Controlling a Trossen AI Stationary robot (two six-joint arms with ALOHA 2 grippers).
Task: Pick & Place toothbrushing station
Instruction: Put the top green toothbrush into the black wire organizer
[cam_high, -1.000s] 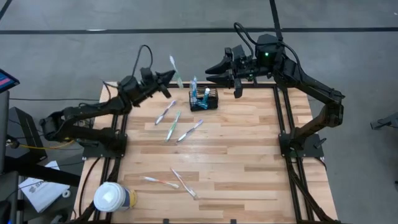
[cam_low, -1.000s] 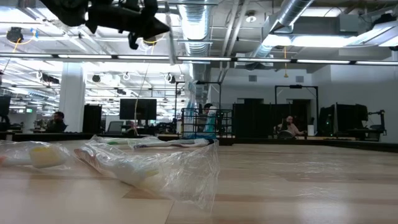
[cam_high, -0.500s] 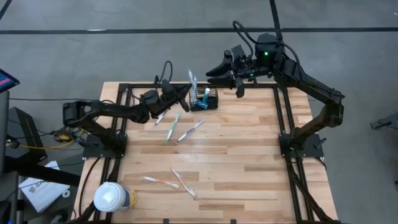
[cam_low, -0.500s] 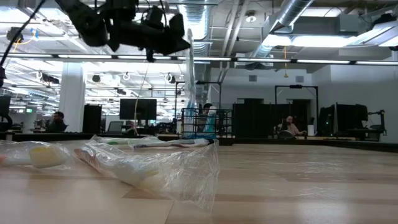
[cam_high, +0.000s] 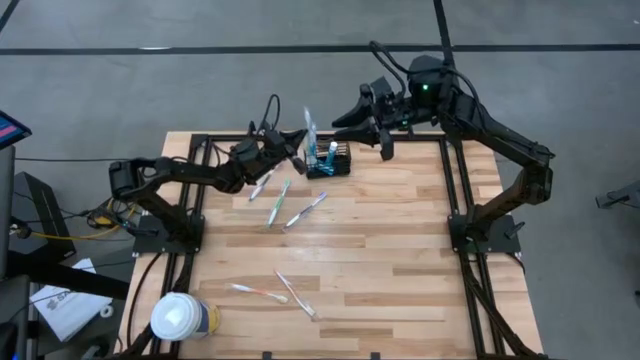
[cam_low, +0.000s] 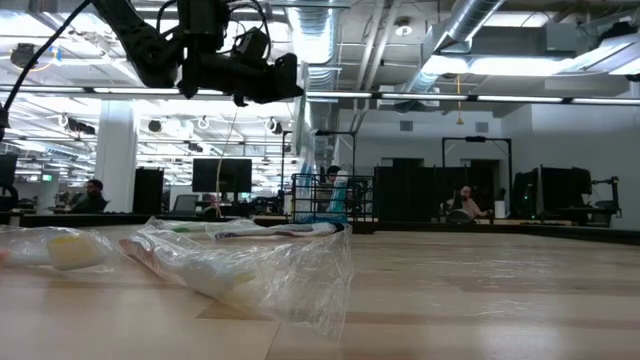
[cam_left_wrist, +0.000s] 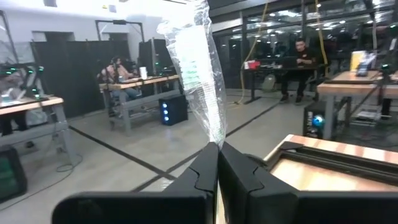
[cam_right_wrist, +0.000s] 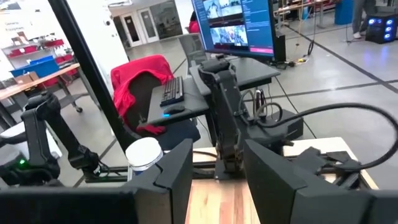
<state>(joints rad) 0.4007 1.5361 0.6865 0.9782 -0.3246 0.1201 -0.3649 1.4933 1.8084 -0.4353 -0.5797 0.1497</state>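
High view shows the left arm stretched high above the far-left part of the table (cam_high: 400, 260), its left gripper (cam_high: 296, 146) just beside the black wire-mesh basket (cam_high: 328, 160), on its left side. The fingers are pinched tight on a wrapped toothbrush (cam_high: 309, 128), which stands up out of the grip and leans over the basket's left edge. From the left wrist camera the two dark fingers (cam_left_wrist: 202, 171) meet with no gap, and the clear crinkled wrapper of the toothbrush (cam_left_wrist: 194, 68) rises from between them. In the low view the same gripper (cam_low: 285, 78) hangs high above the table with the arm reaching in from the left. The right arm is bent over the far-right corner, with the right gripper (cam_high: 372, 132) raised just beyond the basket's right end; its fingers (cam_right_wrist: 177, 171) stand apart with nothing between them. The basket sits at the table's far edge near the middle and holds upright teal and blue items. Loose toothbrushes (cam_high: 277, 200) lie on the wood near the basket, and two more (cam_high: 280, 291) lie toward the near side. A white-lidded cup (cam_high: 182, 318) stands at the near-left corner.
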